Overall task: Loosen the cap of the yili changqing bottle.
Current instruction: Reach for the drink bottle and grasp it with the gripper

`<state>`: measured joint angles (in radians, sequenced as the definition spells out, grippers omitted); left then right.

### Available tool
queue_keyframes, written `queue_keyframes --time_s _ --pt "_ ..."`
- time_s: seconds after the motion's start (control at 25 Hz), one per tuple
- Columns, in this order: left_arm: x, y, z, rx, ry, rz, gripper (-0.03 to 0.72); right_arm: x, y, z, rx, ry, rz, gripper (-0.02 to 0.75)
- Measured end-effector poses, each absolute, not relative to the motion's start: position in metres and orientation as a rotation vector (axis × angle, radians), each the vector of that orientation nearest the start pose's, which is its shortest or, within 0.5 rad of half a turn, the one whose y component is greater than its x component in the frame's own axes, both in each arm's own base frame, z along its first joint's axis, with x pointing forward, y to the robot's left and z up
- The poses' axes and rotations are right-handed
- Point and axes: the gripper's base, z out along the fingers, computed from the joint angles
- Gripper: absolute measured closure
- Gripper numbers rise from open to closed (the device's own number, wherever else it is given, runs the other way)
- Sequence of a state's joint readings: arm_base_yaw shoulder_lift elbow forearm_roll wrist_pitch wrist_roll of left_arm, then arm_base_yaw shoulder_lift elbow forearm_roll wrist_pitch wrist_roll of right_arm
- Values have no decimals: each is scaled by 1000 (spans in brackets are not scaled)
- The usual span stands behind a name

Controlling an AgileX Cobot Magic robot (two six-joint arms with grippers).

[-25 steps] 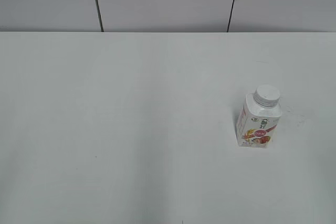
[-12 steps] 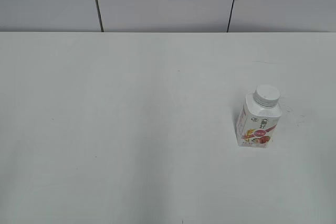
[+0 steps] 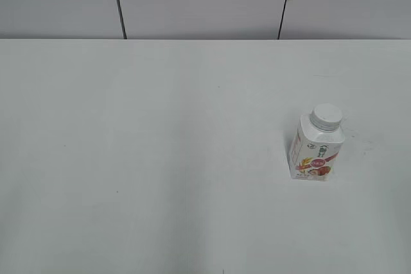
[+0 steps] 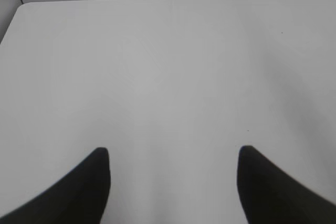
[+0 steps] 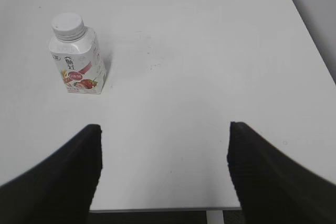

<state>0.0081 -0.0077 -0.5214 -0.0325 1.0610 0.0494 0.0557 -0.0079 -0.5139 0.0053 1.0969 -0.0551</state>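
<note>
The yili changqing bottle (image 3: 314, 149) stands upright on the right of the white table, white with a red and pink fruit label. Its white cap (image 3: 326, 117) sits on the neck. In the right wrist view the bottle (image 5: 77, 62) is at the upper left with its cap (image 5: 67, 24) on top. My right gripper (image 5: 165, 132) is open and empty, well in front of and to the right of the bottle. My left gripper (image 4: 173, 156) is open and empty over bare table. Neither gripper shows in the exterior view.
The white table (image 3: 160, 158) runs back to a grey panelled wall (image 3: 199, 1). The table's near edge (image 5: 157, 209) and right edge (image 5: 310, 40) show in the right wrist view. Its far left corner (image 4: 23, 6) shows in the left wrist view.
</note>
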Motion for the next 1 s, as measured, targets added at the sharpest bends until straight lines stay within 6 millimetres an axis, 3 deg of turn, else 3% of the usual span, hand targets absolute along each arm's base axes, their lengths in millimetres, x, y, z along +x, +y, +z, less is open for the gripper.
queue_keyframes --time_s 0.48,0.84,1.0 --pt "-9 -2 286 43 1996 12 218 -9 0 278 -114 2055 7 152" --pt "0 -1 316 32 1646 29 218 -9 0 278 -115 2055 15 152" --pt "14 0 318 27 1488 33 218 -9 0 278 -114 2055 7 152"
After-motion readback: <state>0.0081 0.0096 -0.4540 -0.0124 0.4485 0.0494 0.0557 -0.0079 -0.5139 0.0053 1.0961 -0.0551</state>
